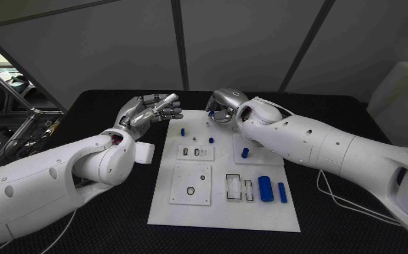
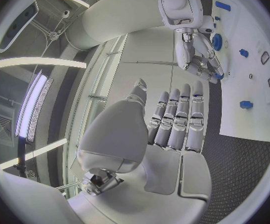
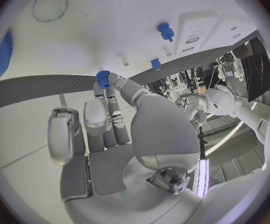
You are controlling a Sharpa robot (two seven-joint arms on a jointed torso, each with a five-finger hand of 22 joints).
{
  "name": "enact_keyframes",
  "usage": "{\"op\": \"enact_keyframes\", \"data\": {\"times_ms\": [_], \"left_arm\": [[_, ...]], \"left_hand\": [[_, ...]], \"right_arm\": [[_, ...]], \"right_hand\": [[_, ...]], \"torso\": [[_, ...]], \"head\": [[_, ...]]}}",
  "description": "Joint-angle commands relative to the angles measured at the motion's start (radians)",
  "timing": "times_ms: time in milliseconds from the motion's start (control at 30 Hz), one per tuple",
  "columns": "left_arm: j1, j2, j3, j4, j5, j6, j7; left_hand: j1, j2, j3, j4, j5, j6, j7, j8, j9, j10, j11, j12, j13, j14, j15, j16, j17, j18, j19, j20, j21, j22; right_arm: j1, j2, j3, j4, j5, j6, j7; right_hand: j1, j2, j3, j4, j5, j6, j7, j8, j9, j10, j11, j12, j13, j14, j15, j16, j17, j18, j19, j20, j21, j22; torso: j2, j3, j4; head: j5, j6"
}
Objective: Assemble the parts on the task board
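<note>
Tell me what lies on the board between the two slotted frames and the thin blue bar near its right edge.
In the head view, a thick blue cylinder lies on the task board, between the slotted frames and the thin blue bar, parallel to it.

You see a black table (image 1: 340, 218) beneath, white cables (image 1: 344, 198) trailing across it, and grey wall panels (image 1: 246, 30) behind.

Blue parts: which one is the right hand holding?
The small blue gear, pinched at the right hand's fingertips above the task board. The other blue parts lie on the board, untouched.
</note>
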Motion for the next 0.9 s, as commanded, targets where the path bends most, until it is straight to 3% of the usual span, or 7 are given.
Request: {"op": "enact_keyframes", "data": {"times_ms": [33,467,900], "left_arm": [[0.002,0.001,0.001,0.001,-0.005,0.012,0.001],[0.002,0.001,0.001,-0.001,-0.005,0.017,-0.004],[0.002,0.002,0.001,-0.002,-0.005,0.017,-0.008]], "left_hand": [[0.002,0.006,0.001,-0.006,0.0,0.003,0.009,-0.006,-0.002,0.002,0.003,-0.002,-0.001,0.0,0.004,-0.005,-0.001,-0.006,-0.006,0.003,-0.007,-0.001],[0.003,0.005,0.0,-0.008,-0.001,0.003,0.009,-0.006,-0.002,0.002,0.003,-0.003,-0.001,0.001,0.004,-0.006,-0.001,-0.006,-0.007,0.003,-0.007,-0.001],[0.003,0.005,-0.001,-0.008,-0.001,0.003,0.009,-0.006,-0.002,0.002,0.003,-0.004,-0.001,0.001,0.004,-0.007,-0.001,-0.006,-0.007,0.003,-0.007,-0.002]], "right_arm": [[0.003,0.003,0.0,-0.007,-0.028,0.024,-0.034],[0.004,0.02,0.0,-0.024,-0.034,0.042,-0.039],[0.004,0.022,0.0,-0.031,-0.035,0.062,-0.038]], "right_hand": [[-0.01,-0.005,0.006,0.003,-0.004,0.008,0.002,-0.003,0.002,0.015,-0.023,0.002,0.0,0.001,-0.001,0.004,-0.003,-0.004,-0.004,0.002,0.001,0.066],[-0.02,-0.011,0.011,0.005,-0.009,0.005,0.003,-0.005,0.001,0.004,-0.021,0.001,-0.002,0.0,0.001,0.004,-0.006,-0.003,-0.007,0.004,0.0,0.062],[-0.043,-0.029,0.03,0.006,-0.016,-0.003,0.01,-0.005,0.001,-0.053,-0.008,0.0,-0.016,-0.012,0.013,-0.016,-0.046,0.005,-0.032,0.014,-0.016,0.023]], "torso": [[0.0,-0.0005,-0.0001],[0.0,-0.0011,0.0012],[0.0,-0.0013,0.0006]], "head": [[-0.004,-0.002],[-0.005,-0.004],[-0.002,-0.003]]}}
